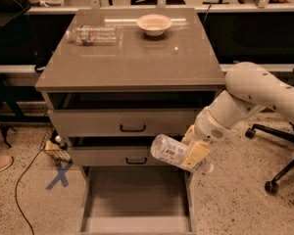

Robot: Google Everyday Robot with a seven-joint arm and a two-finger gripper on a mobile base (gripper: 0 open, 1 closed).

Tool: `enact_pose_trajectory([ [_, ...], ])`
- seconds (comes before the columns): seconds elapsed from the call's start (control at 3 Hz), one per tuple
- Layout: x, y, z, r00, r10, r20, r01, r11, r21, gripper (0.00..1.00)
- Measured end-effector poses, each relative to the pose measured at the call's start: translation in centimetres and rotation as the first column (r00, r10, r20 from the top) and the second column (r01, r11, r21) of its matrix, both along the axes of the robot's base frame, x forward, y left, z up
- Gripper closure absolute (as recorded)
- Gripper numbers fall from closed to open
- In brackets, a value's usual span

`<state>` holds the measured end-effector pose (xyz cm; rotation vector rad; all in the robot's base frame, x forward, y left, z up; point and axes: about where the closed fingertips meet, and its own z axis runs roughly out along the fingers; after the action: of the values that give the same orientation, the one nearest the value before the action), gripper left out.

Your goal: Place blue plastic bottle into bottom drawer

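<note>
Blue plastic bottle (pixel 167 151), small, pale and whitish with a light printed label, lies tilted on its side in the air, in front of the right part of the middle drawer (pixel 130 155) and above the right side of the bottom drawer (pixel 137 194). The white arm's gripper (pixel 194 154) is at the cabinet's right front corner, its yellowish jaws grasping the bottle at its right end. The bottom drawer, grey-brown with a wide flat floor, stands pulled out. On the grey-brown bench (pixel 137 62) a clear plastic bottle with a red-and-blue label (pixel 93 35) lies on its side at the back left, and a shallow white bowl (pixel 154 23) sits at the back centre, well apart from it.
</note>
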<state>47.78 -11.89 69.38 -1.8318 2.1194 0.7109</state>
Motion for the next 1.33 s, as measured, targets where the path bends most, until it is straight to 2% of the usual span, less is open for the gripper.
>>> enact_pose_trajectory([
  [0.33, 0.0, 0.0, 0.0, 1.0, -0.001, 0.0, 0.001, 1.0, 0.0, 1.0],
  [0.67, -0.6, 0.1, -3.3, 0.9975, -0.059, -0.04, 0.059, 0.998, 0.012, 1.0],
  [1.0, -1.6, 0.3, -9.9, 0.9807, -0.168, -0.1, 0.172, 0.985, 0.03, 1.0],
  [1.33, -2.7, 1.3, -17.3, 0.9454, -0.282, -0.163, 0.294, 0.954, 0.051, 1.0],
])
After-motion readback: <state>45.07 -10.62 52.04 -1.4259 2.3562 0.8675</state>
